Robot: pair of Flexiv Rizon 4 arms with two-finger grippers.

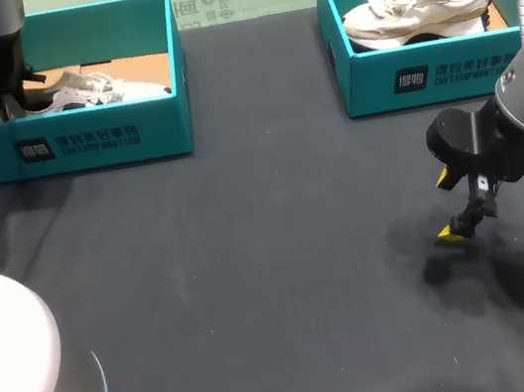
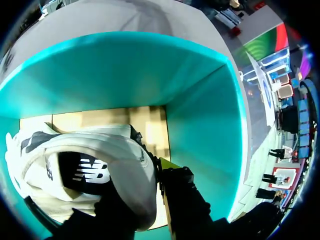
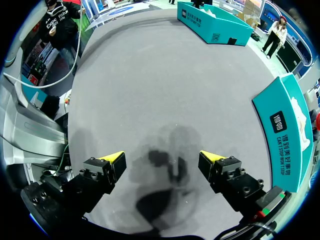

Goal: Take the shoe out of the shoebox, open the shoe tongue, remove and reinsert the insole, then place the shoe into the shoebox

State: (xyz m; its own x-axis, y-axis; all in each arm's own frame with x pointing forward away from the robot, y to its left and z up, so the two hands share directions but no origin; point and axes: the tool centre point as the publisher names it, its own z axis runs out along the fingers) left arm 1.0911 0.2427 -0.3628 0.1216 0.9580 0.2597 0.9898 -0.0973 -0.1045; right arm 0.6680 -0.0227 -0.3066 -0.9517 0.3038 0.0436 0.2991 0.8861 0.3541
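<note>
Spread wide apart, the jaws of the right gripper [image 3: 161, 159] are seen with nothing between them. It hangs some way above the dark table [image 1: 252, 258], well apart from the teal shoebox [image 1: 77, 141] and toward the table's opposite side. A blurred shadow [image 3: 167, 165] is cast on the cloth under it.

The left gripper [image 1: 9, 97] is lowered inside the teal shoebox, at the end farthest from the right gripper. It is pressed close against the heel of the white shoe [image 2: 100, 150]. Whether its jaws are closed on the heel cannot be told, since the heel covers much of what lies beneath it.

The white shoe, marked with black, is found inside the teal shoebox, on the brown cardboard floor. Its heel is turned toward the end wall where the left gripper is, and its toe toward the other end. Bare cardboard is seen between the shoe and the box's far wall.

A second shoebox [image 1: 433, 77] of the same teal is set well apart from the first, along the same far edge of the table. A beige shoe [image 1: 416, 4] is held in it, sole down.
</note>
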